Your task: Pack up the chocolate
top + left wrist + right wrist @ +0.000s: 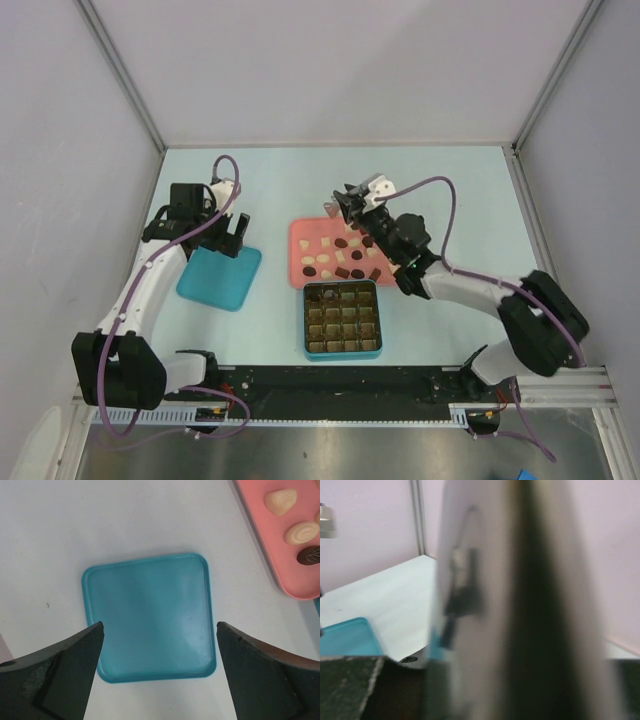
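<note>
Several small chocolates (342, 243), dark brown, reddish and cream, lie on the pink tray (300, 235). Three show at the top right of the left wrist view (302, 532). The teal box with a gold-brown grid (342, 354) sits just in front of the tray. My left gripper (232, 240) is open and empty above a flat teal lid (150, 615); its tips (159, 625) straddle the lid's far edge. My right gripper (340, 207) hovers at the tray's far edge, pointing left. A blurred pale and dark upright shape fills the right wrist view beside one dark finger (347, 687), hiding the jaws.
The teal lid (220, 277) lies left of the pink tray, and it also shows in the right wrist view (342, 637). The pink tray's corner (260, 525) is close to the lid's right. Walls enclose the table on three sides. A black rail (340, 385) runs along the near edge.
</note>
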Controlling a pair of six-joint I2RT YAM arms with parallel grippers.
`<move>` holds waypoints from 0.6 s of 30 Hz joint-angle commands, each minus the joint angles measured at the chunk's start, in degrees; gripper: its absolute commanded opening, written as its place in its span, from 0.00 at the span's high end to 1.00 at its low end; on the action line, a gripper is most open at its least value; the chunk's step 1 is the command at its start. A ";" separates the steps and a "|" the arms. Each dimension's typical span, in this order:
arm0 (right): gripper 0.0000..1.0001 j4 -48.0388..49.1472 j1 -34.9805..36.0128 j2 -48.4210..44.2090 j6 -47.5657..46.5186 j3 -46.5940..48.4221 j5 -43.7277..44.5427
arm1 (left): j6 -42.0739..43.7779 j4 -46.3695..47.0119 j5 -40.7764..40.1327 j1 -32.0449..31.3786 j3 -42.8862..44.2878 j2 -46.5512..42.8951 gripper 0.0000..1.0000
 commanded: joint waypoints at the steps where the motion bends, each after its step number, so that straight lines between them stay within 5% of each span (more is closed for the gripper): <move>1: 0.71 -6.85 3.93 -11.18 -0.04 -5.67 1.02 | 0.37 1.09 -0.72 0.30 -0.12 -1.77 0.00; 11: 0.70 -23.10 13.08 -29.92 2.77 -16.05 9.10 | -0.42 0.82 0.16 0.30 -0.29 -2.74 0.00; 18: 0.70 -25.58 14.49 -32.05 4.62 -17.81 9.55 | -0.86 0.56 0.42 0.39 -0.56 -3.44 0.00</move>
